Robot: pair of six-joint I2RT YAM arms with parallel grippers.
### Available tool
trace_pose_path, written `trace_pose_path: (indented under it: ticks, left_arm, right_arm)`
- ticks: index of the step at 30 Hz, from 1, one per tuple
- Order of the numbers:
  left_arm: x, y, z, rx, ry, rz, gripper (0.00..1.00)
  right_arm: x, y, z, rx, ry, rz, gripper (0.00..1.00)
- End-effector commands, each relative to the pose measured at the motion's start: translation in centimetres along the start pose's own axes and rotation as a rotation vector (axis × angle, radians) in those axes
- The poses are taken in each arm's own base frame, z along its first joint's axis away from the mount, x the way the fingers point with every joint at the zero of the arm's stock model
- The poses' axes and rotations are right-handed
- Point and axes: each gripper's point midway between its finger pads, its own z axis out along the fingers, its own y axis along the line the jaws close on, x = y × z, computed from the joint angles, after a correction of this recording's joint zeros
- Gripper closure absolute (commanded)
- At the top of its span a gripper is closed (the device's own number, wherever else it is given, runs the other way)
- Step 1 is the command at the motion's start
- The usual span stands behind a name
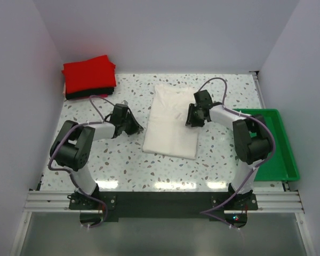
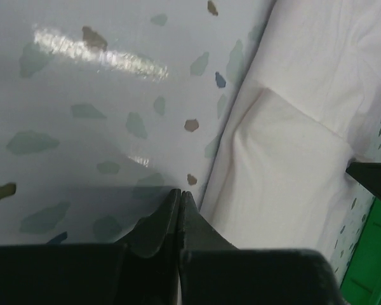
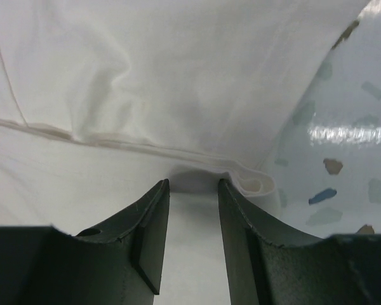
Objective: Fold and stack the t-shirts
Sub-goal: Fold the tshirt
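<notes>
A cream-white t-shirt [image 1: 172, 120] lies folded into a long strip in the middle of the table; no red print shows. A folded red shirt [image 1: 88, 73] lies on a black one [image 1: 77, 96] at the back left. My left gripper [image 1: 136, 127] is shut and empty, its tips on the bare table just left of the white shirt [image 2: 305, 140]. My right gripper [image 1: 192, 118] is open, low over the shirt's right edge, with a folded hem [image 3: 254, 183] just ahead of its fingertips [image 3: 159, 190].
A green plastic tray [image 1: 272, 144] stands at the right edge of the table, close to the right arm; its corner shows in the left wrist view [image 2: 368, 267]. White walls close in the back and both sides.
</notes>
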Motion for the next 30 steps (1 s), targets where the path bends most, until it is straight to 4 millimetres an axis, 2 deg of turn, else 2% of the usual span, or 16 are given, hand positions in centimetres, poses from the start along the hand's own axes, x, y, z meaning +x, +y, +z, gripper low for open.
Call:
trace_pose_path:
  ticks: [1, 2, 3, 5, 6, 7, 10, 15, 16, 19, 20, 23, 24, 27, 28, 30]
  left_arm:
    - [0.9, 0.8, -2.0, -0.001, -0.04, -0.001, 1.0]
    - [1.1, 0.9, -2.4, -0.002, -0.042, 0.0, 1.0]
    - [1.8, 1.5, -2.7, -0.009, -0.037, -0.005, 1.0]
    - [1.6, 1.0, -3.9, 0.017, -0.06, 0.002, 1.0]
    - [2.0, 1.4, -4.3, 0.008, -0.058, 0.008, 1.0]
    - [1.5, 0.8, -5.1, 0.029, -0.077, 0.019, 1.0]
    - [1.2, 0.1, -6.4, 0.047, -0.095, 0.051, 0.99]
    - [0.8, -0.6, -8.1, 0.073, -0.121, 0.109, 0.82]
    - [0.7, -0.9, -8.4, 0.086, -0.126, 0.117, 0.78]
    - [1.0, -1.3, -8.6, 0.1, -0.112, 0.133, 0.76]
    - [1.2, -1.2, -8.6, 0.098, -0.108, 0.138, 0.76]
    - [1.7, -0.6, -8.4, 0.086, -0.1, 0.144, 0.76]
    - [2.1, -0.2, -8.4, 0.084, -0.092, 0.147, 0.75]
    - [3.1, 0.5, -8.1, 0.09, -0.064, 0.157, 0.7]
    - [3.3, 0.6, -8.1, 0.09, -0.06, 0.159, 0.68]
    - [4.1, 1.3, -8.0, 0.085, -0.042, 0.158, 0.67]
  right_arm:
    - [2.8, -0.4, -1.4, 0.012, 0.036, -0.01, 0.59]
    - [4.0, -0.7, -1.5, 0.019, 0.053, -0.017, 0.59]
    - [3.8, -0.7, -2.1, 0.016, 0.038, -0.023, 0.59]
    - [4.4, -1.4, -2.3, 0.035, 0.038, -0.028, 0.59]
    - [4.3, -1.4, -2.5, 0.039, 0.035, -0.033, 0.58]
    - [4.6, -1.7, -2.6, 0.051, 0.049, -0.037, 0.58]
    - [3.0, -1.4, -3.7, 0.064, 0.014, -0.04, 0.57]
    - [0.4, -1.1, -6.3, 0.09, -0.075, -0.033, 0.54]
    - [-0.1, -0.7, -6.8, 0.084, -0.095, -0.028, 0.53]
    - [-0.9, 1.0, -7.6, 0.078, -0.133, -0.038, 0.53]
    - [-0.4, 2.2, -7.6, 0.068, -0.133, -0.063, 0.53]
    - [0.0, 4.3, -6.7, 0.072, -0.13, -0.093, 0.53]
    - [0.7, 4.5, -5.7, 0.086, -0.107, -0.095, 0.53]
    - [1.0, 6.0, -4.5, 0.079, -0.102, -0.108, 0.53]
    - [1.3, 6.1, -3.4, 0.089, -0.084, -0.113, 0.53]
    - [1.8, 6.3, -2.5, 0.101, -0.068, -0.124, 0.54]
